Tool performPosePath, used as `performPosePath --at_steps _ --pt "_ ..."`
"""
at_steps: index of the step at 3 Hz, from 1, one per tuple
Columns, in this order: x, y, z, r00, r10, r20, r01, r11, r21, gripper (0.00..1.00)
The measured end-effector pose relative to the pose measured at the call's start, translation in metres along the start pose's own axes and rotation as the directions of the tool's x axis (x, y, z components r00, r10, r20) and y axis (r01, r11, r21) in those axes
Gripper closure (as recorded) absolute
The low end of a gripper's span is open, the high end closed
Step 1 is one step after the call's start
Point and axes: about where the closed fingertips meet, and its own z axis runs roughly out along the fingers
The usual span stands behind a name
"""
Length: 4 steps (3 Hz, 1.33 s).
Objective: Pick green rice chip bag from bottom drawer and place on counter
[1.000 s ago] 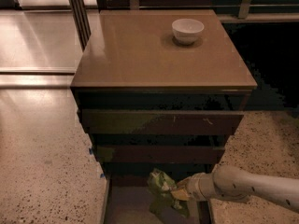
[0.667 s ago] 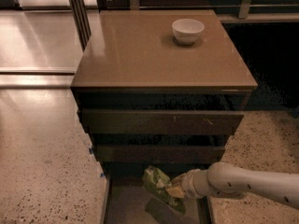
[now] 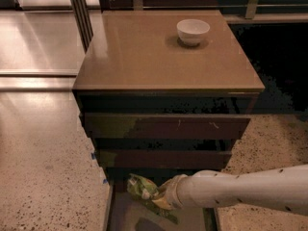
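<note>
The green rice chip bag is crumpled and light green, held above the open bottom drawer just in front of the middle drawer front. My gripper reaches in from the right on a white arm and is shut on the bag's right end. The bag hangs clear of the drawer's greyish-brown floor, and its shadow falls on that floor. The counter is the glossy brown top of the cabinet, above and behind the bag.
A white bowl stands at the back right of the counter. Two dark drawer fronts lie between counter and open drawer. Speckled stone floor spreads to the left. A dark post stands at the back left.
My gripper has lifted the bag up and to the left, away from the drawer floor and closer to the middle drawer front.
</note>
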Motion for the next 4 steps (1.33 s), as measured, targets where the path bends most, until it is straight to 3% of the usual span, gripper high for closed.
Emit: performPosePath --at_steps 1,2,4 --pt "-0.018 0.013 -0.028 0.998 -0.048 -0.036 0.05 0.9976 0.049 1.0" --pt "-0.043 0.011 -0.052 0.992 -0.123 -0.03 0.125 0.9869 0.102 1.0" --pt "-0.056 0.005 -0.07 0.99 -0.141 -0.017 0.143 0.9816 0.127 1.0"
